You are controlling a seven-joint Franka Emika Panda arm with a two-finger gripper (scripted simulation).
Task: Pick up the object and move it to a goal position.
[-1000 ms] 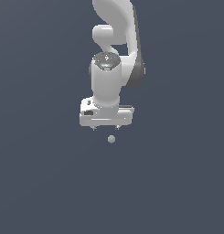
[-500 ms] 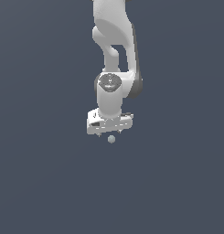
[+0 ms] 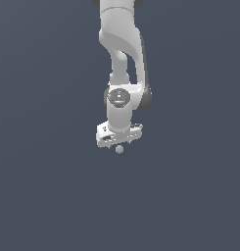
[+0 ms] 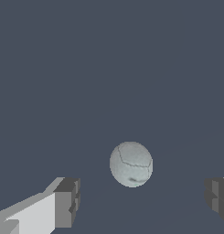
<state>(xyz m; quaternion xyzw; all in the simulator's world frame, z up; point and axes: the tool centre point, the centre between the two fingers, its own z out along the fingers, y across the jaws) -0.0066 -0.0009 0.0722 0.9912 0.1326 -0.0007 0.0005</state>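
Observation:
The object, a tiny pale grey-blue ball (image 3: 119,149), lies on the dark grey floor right under my white gripper (image 3: 118,144). In the wrist view the ball (image 4: 130,163) is large, with faint seam lines. It sits between the lines of my two grey fingertips (image 4: 67,201), a little beyond them and touching neither. The gripper (image 4: 143,199) is open wide and holds nothing. In the exterior view the fingertips just show below the hand.
A plain dark grey-blue floor (image 3: 53,196) lies all around. The white arm (image 3: 122,59) rises straight up behind the gripper to the exterior view's top edge.
The gripper has come down toward the ball and now hangs just above it. The ball has not moved. The jaws have stayed open.

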